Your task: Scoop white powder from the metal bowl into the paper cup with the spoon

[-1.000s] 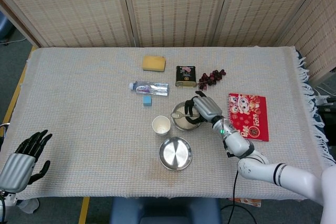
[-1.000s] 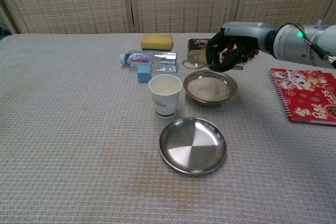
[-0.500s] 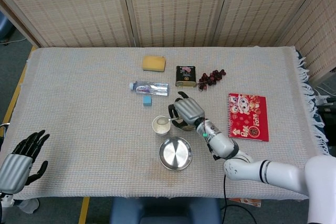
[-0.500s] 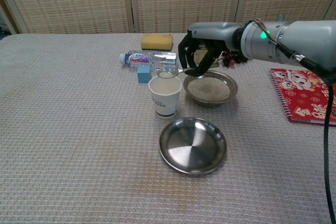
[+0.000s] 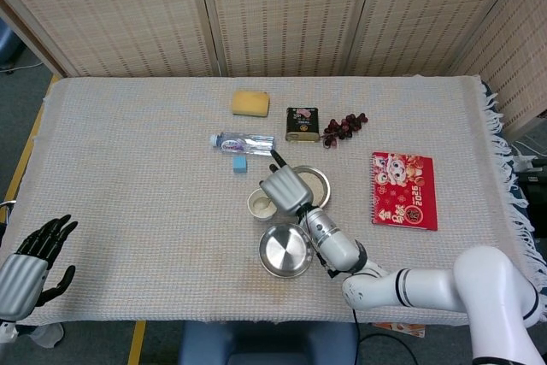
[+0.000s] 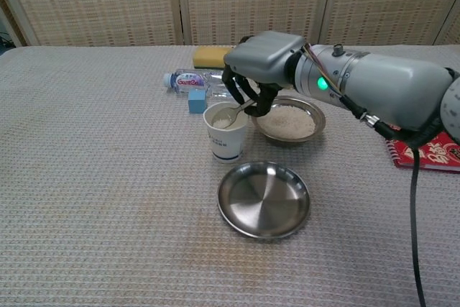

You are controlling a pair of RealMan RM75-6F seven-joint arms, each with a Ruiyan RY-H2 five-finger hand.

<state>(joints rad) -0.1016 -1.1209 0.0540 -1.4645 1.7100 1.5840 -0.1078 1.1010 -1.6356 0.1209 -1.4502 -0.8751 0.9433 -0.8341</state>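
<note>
My right hand [image 6: 259, 70] hovers just above the white paper cup [image 6: 226, 138] and grips the metal spoon [image 6: 228, 115]. The spoon tilts down, its scoop end inside the cup's mouth. Right of the cup stands the metal bowl [image 6: 289, 123], holding white powder. In the head view the right hand [image 5: 285, 187] covers part of the cup [image 5: 259, 206] and overlaps the bowl [image 5: 316, 181]. My left hand [image 5: 30, 264] hangs off the table's near-left corner, empty, fingers spread.
An empty metal plate [image 6: 264, 199] lies in front of the cup. Behind are a water bottle [image 6: 188, 80], a blue block [image 6: 197, 100], a yellow sponge [image 5: 249, 103], a small can [image 5: 302, 124] and grapes [image 5: 344, 126]. A red notebook [image 5: 404, 190] lies to the right.
The right hand carried the spoon left from above the bowl to over the cup and tipped its scoop end into the cup. The left hand barely moved.
</note>
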